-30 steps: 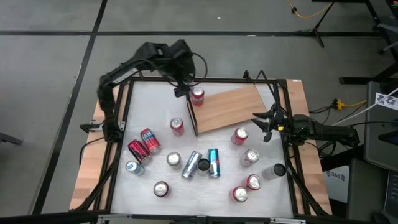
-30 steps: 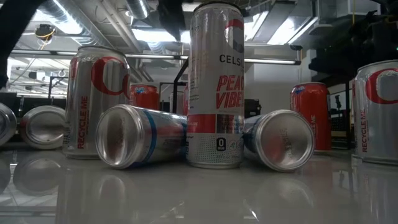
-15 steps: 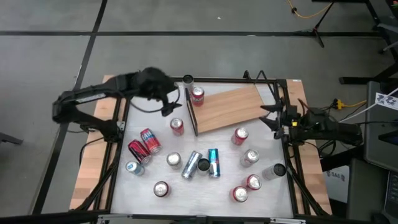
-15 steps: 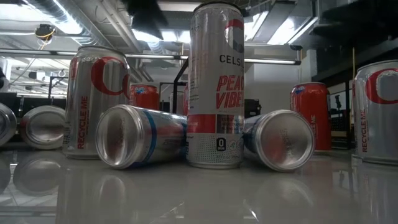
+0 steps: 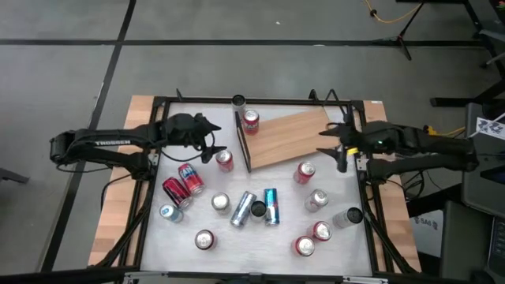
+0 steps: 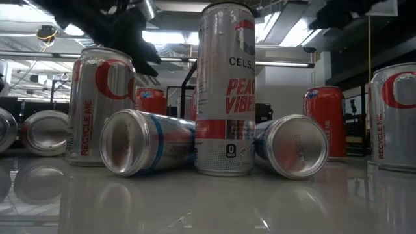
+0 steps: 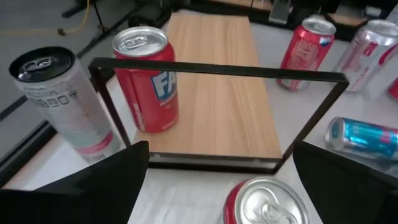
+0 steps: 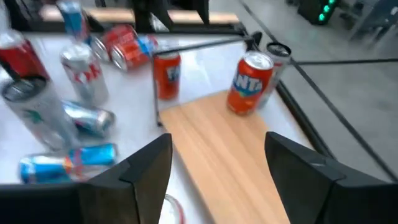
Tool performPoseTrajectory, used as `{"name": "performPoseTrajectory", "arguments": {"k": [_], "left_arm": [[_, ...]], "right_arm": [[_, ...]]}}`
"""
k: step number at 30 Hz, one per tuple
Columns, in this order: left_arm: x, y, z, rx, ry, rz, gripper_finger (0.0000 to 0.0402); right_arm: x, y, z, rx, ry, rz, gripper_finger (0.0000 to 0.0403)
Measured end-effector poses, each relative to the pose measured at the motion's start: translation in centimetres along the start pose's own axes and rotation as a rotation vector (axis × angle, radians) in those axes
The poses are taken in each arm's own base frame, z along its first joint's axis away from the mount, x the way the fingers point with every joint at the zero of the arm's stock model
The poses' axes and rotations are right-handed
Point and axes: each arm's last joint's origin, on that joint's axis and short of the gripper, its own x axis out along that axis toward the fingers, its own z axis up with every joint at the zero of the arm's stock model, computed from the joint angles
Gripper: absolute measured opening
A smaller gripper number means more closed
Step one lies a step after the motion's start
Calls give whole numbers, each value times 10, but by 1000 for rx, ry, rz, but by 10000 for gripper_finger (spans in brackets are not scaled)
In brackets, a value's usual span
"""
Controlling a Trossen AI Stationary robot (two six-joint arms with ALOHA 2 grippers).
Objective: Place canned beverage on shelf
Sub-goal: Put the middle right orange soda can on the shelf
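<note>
One red can (image 7: 148, 79) on shelf (image 7: 217, 93), low view hides shelf

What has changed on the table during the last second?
The left end effector, open, left the red can standing on the shelf and moved toward the table's left side. The right end effector opened wider and moved over the shelf's end. The cans stayed in place.

The flat light-brown wooden shelf board (image 5: 288, 138) lies at the far middle of the white table (image 5: 189, 244). A red soda can (image 5: 251, 121) stands on its left end, behind the thin dark rail (image 5: 243, 144). A slim silver can (image 5: 238, 102) stands just beyond, at the table's far edge. Another red can (image 5: 225, 160) stands left of the rail.
</note>
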Motion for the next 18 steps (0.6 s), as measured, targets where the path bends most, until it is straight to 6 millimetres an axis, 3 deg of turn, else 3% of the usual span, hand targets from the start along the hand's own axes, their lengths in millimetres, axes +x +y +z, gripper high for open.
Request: {"name": "performPoseTrajectory", "arguments": {"k": [8,13,18], "left_arm": [[8,1,-17,-4,-116,-9,389],[8,1,-17,1,-136,-10,389],[8,1,-16,2,-143,-11,389]], "right_arm": [[29,3,30,-112,84,-30,248],[47,7,33,-152,141,-8,253],[64,14,28,-227,216,131,289]]}}
